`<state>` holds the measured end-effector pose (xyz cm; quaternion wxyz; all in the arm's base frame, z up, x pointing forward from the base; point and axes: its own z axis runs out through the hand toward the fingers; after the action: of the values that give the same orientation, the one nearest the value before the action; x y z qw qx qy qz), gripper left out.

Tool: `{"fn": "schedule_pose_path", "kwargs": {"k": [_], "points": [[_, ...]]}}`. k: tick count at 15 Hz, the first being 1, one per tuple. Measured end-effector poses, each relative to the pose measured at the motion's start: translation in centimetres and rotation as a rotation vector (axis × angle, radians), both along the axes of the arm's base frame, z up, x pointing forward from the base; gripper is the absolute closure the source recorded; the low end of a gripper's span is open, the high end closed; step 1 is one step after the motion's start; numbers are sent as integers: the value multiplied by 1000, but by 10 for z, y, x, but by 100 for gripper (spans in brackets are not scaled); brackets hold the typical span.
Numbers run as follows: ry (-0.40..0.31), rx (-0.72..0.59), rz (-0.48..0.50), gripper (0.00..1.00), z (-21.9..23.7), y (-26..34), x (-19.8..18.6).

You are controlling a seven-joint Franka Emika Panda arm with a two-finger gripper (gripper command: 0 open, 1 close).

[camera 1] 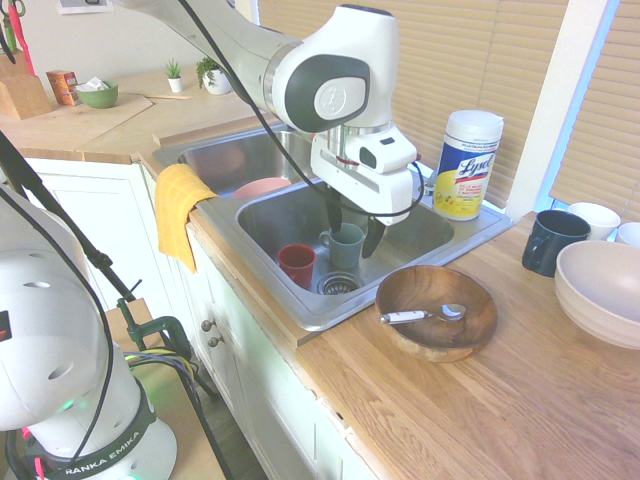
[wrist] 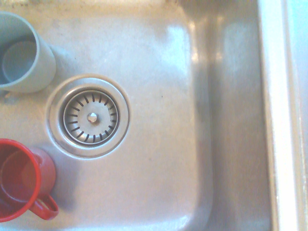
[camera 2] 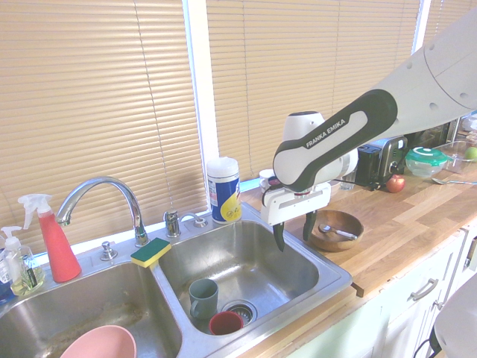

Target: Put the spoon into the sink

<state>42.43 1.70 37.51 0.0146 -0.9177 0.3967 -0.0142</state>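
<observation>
Open gripper [camera 1: 354, 236] hangs over the sink [camera 1: 420, 236] as the spoon [camera 1: 425, 315] lies in a wooden bowl [camera 1: 437, 342] beside it.

From left, as seen in the first exterior view, a yellow towel [camera 1: 181, 205] drapes over the counter edge near the sink, a red mug [camera 1: 297, 264] and a gray-green mug [camera 1: 344, 246] sit inside it near the drain [camera 1: 338, 284], and the gripper's fingers stand wide apart, holding nothing; the wipes canister [camera 1: 468, 168] stands at the sink's rim, and a dark mug [camera 1: 554, 243] rests beyond it on the counter.
</observation>
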Motion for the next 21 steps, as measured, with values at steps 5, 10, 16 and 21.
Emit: {"fn": "schedule_pose_path", "kwargs": {"k": [5, 10, 16, 21], "points": [[-2, -29, -4, 0, 0, 0, 0], [-26, -49, -44, 0, 19, -28, -4], [-41, -16, -94, 0, 35, -102, -19], [-29, 46, -138, 0, 22, -157, -39]]}}
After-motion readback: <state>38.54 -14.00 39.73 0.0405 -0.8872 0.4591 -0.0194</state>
